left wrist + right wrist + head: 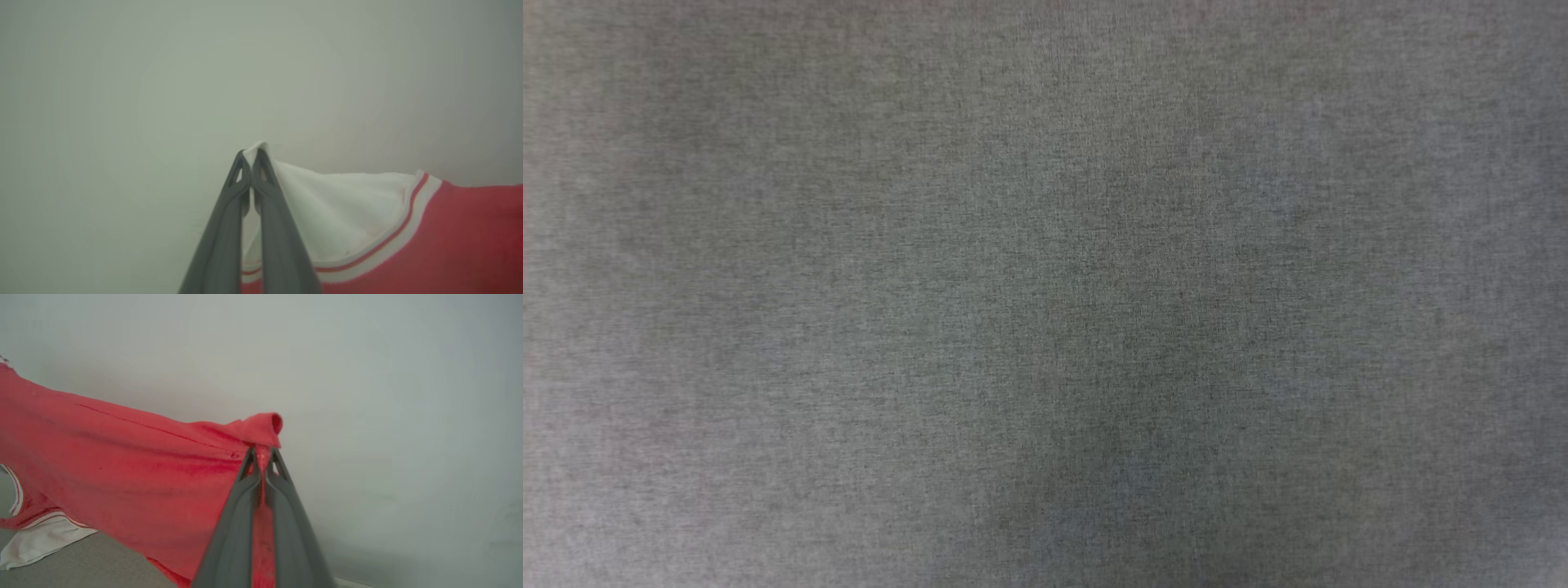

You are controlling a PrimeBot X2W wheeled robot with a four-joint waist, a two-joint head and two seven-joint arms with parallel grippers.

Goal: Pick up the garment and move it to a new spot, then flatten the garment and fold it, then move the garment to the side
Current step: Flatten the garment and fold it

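Our left gripper (251, 158) and right gripper (263, 456) pinch only thin edges of the garment (122, 457), so a tug could slip either

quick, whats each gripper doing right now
left gripper: closed, pinching a white part of the garment
right gripper: closed, pinching the garment at a red edge

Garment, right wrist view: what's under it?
A grey fabric surface, where its white sleeve appears to rest. The lifted garment hides the surface farther back.
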